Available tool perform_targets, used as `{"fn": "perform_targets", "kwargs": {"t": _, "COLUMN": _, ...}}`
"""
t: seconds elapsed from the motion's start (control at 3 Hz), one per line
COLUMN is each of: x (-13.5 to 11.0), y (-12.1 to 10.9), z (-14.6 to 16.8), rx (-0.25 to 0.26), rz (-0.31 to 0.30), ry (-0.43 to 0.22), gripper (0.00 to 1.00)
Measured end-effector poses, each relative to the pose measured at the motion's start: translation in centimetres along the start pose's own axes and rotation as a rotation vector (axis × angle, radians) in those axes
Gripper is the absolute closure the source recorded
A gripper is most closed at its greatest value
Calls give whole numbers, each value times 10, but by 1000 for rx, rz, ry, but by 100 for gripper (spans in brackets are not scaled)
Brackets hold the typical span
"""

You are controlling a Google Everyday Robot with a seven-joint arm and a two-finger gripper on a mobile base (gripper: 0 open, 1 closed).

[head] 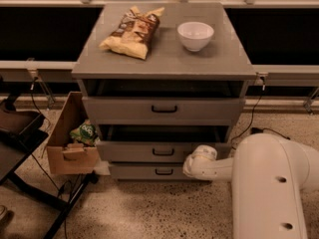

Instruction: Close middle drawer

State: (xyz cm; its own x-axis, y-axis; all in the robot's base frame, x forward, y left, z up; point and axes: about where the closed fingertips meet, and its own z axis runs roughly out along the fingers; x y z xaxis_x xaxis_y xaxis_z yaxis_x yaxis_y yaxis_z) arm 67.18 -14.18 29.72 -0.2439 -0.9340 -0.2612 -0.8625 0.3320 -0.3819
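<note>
The middle drawer [134, 152] sits second in the grey desk [164, 59], between the top drawer [124, 110] and the bottom drawer [134, 172]. Its front stands a little forward of the bottom drawer's front. A dark strip of its inside shows above its upper edge, so it is not fully in. Its small black handle [163, 152] lies at the middle of the front.

The gripper [196, 162] is low at the right end of the middle drawer's front, right of the handle and touching or just beside the panel. Whether it is parted or closed I cannot tell. The white arm [269, 183] runs from it to the right and widens into a large rounded housing at the lower right.

On the desk lie a crumpled chip bag [131, 31] at the left and a white bowl [195, 35] at the right, well apart. A dark gap also shows under the desk's top, above the top drawer's front.

Left of the desk, on the speckled floor [149, 208], stands an open cardboard box [67, 156] just beside the middle drawer's left end. A green packet [84, 132] lies in it. Farther left is a black stand [20, 133].
</note>
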Motion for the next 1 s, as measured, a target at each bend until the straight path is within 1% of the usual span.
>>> {"fn": "perform_targets", "kwargs": {"t": 0.33, "x": -5, "y": -31, "z": -4, "rx": 23, "rz": -21, "ry": 13, "gripper": 100}}
{"fn": "perform_targets", "kwargs": {"t": 0.67, "x": -5, "y": -31, "z": -4, "rx": 23, "rz": -21, "ry": 13, "gripper": 100}}
{"fn": "perform_targets", "kwargs": {"t": 1.0, "x": 0, "y": -25, "z": -14, "rx": 27, "rz": -21, "ry": 48, "gripper": 100}}
